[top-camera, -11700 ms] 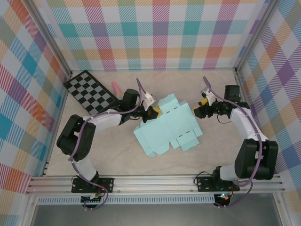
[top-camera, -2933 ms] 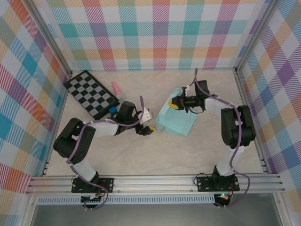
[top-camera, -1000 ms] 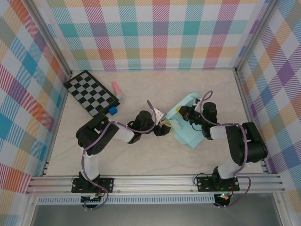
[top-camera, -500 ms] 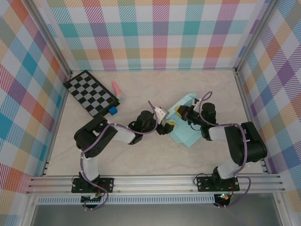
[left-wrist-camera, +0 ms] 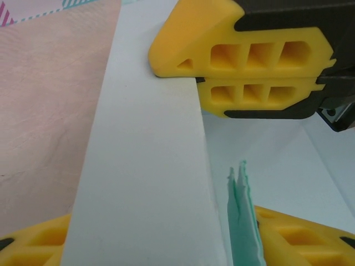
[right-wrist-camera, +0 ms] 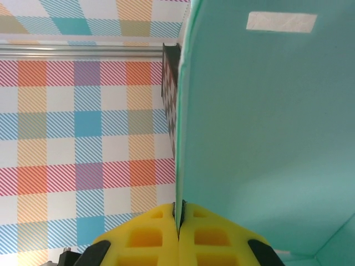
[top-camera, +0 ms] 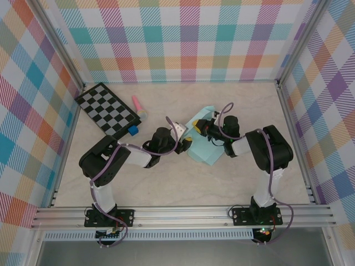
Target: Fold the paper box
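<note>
The paper box (top-camera: 208,151), pale mint card partly folded, lies mid-table between the two arms. My right gripper (top-camera: 198,126) is shut on its back left edge; in the right wrist view the yellow jaws (right-wrist-camera: 178,208) pinch an upright mint wall (right-wrist-camera: 260,122). My left gripper (top-camera: 186,143) meets the box from the left. In the left wrist view it (left-wrist-camera: 163,221) stands open astride a pale panel (left-wrist-camera: 150,166), with two thin card edges (left-wrist-camera: 242,216) against its right finger. The right gripper's fingers (left-wrist-camera: 249,55) show shut just beyond that panel.
A black-and-grey checkerboard (top-camera: 108,110) lies at the back left, with a pink stick (top-camera: 137,104) and a small dark-blue cube (top-camera: 133,131) beside it. Plaid walls close the table on three sides. Bare tabletop lies in front of the box and to its right.
Both grippers and the box have shifted left and slightly toward the back. The left jaws have narrowed around the box panel. The right gripper has kept its pinch.
</note>
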Action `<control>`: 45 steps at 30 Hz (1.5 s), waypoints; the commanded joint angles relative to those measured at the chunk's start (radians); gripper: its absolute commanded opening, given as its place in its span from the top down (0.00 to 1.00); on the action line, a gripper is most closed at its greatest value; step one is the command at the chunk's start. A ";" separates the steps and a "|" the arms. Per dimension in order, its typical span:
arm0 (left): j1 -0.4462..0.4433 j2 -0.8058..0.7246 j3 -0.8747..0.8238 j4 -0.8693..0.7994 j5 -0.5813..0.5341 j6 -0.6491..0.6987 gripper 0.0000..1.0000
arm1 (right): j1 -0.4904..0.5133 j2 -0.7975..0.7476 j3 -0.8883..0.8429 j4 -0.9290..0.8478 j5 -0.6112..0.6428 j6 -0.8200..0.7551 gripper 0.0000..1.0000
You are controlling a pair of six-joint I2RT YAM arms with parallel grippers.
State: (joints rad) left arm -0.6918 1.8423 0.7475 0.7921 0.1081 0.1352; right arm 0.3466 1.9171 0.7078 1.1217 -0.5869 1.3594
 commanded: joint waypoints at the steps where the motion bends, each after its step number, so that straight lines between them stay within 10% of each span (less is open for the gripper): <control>1: -0.008 0.003 -0.002 0.058 -0.007 -0.048 0.46 | 0.006 0.019 -0.019 0.087 0.016 0.010 1.00; 19: -0.141 0.081 0.050 0.034 -0.587 -0.299 0.54 | 0.138 -0.090 -0.164 0.010 0.283 0.017 1.00; 35: -0.144 0.083 0.067 -0.012 -0.677 -0.334 0.81 | 0.170 -0.235 -0.228 -0.106 0.353 0.000 1.00; 39: -0.142 0.088 0.090 -0.014 -0.680 -0.305 0.90 | 0.170 -0.330 -0.248 -0.205 0.371 -0.030 0.86; 42: -0.136 0.093 0.108 -0.013 -0.678 -0.258 0.94 | 0.170 -0.448 -0.262 -0.359 0.406 -0.075 0.48; 45: -0.118 0.093 0.128 -0.042 -0.644 -0.258 0.97 | 0.170 -0.602 -0.257 -0.573 0.451 -0.160 0.38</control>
State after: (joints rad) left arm -0.8288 1.9255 0.8394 0.7647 -0.5186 -0.1402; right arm 0.5117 1.4204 0.4503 0.7605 -0.1787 1.2980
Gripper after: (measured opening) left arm 0.323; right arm 0.604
